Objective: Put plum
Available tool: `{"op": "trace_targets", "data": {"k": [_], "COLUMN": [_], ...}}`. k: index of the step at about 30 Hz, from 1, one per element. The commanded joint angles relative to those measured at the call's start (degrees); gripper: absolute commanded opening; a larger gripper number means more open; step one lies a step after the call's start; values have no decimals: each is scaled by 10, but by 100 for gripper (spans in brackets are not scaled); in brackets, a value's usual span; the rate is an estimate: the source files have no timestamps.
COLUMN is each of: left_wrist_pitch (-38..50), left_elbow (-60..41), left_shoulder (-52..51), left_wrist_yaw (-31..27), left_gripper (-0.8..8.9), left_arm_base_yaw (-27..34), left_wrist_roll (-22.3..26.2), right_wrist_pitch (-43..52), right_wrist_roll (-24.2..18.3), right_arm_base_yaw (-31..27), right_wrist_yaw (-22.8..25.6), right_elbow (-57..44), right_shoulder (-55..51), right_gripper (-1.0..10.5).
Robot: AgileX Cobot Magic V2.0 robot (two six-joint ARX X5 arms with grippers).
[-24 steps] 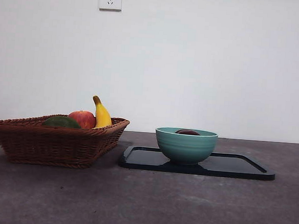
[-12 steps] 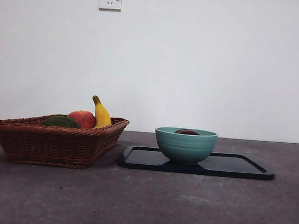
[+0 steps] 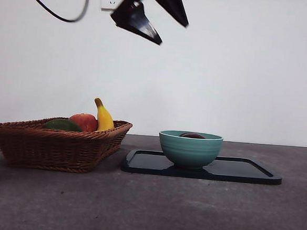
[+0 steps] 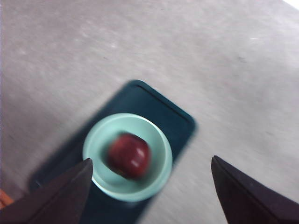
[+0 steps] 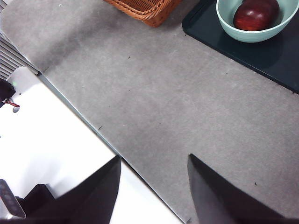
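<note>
The plum lies in the green bowl on the right. The left gripper, jaws apart and empty, hangs high above; next it must descend over the bowl.

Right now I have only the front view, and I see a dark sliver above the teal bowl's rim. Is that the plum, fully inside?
Observer: Yes. The right wrist view shows the whole plum resting inside the bowl.
Operator: Which arm is the dark pincer at my top edge?
Observer: The left pincer. Its wrist view looks down on the bowl, with its jaws wide open and holding nothing.
Operator: And the other arm?
Observer: The right pincer hangs open over bare table near the table's edge, away from the tray.
</note>
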Motion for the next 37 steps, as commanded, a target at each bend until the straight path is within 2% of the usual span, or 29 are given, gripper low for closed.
{"op": "trace_targets", "data": {"k": [1, 10, 18, 27, 37], "left_wrist_pitch": [5, 3, 1, -32, -35], "left_elbow": [61, 160, 163, 163, 163], "left_shoulder": [48, 172, 232, 275, 309], "left_wrist_yaw": [-5, -6, -17, -48, -49], "left_gripper": [409, 409, 409, 409, 409], "left_arm_base_yaw": [-9, -27, -40, -54, -56], "left_wrist_roll": [17, 29, 62, 128, 135], "right_wrist_pitch": [5, -1, -2, -2, -4], "right_wrist_roll": [-8, -8, -8, -8, -8], "right_arm_base_yaw": [3, 3, 3, 3, 3], "right_wrist_yaw": [-2, -2, -2, -2, -2], "right_elbow": [3, 3, 3, 3, 3], "right_shoulder": [4, 4, 3, 3, 3], "right_gripper": [229, 229, 229, 229, 229]}}
